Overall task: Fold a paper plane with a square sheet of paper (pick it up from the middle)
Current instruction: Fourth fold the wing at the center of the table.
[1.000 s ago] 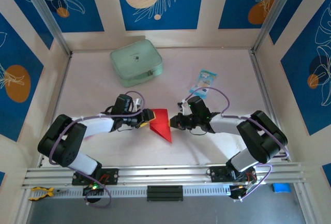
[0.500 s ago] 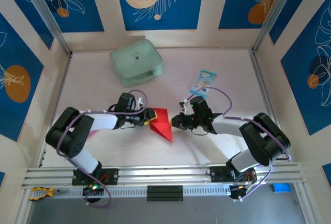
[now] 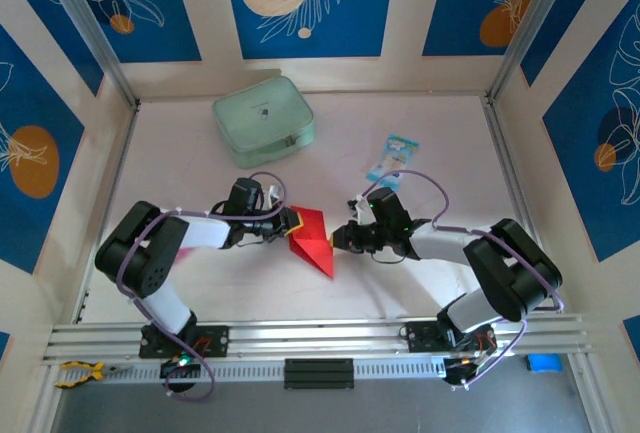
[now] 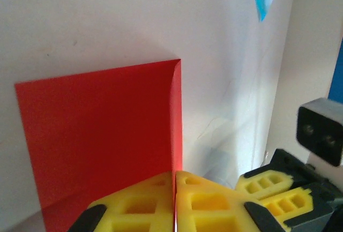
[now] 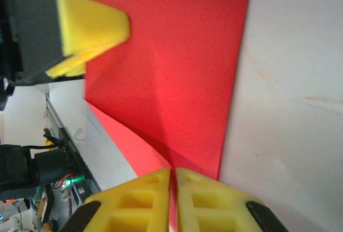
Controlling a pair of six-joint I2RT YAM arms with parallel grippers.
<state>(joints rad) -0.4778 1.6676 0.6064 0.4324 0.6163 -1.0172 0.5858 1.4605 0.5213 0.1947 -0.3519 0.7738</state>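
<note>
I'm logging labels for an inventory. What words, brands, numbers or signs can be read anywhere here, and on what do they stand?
No text here can be read.
Green pouch: a small dark mark on its top, too small to read.
Blue-white packet: some printing, too blurred to read.
Red paper sheet: plain, no text.
Wall panels: leaf and circle patterns, no words.

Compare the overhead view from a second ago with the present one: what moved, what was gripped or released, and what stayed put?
The left pincer closed onto the left edge of the red paper, taking hold, while that arm's elbow drew in toward the sheet. The right pincer stayed shut on the paper's right side. The paper, green pouch and blue-white packet kept their places.
</note>
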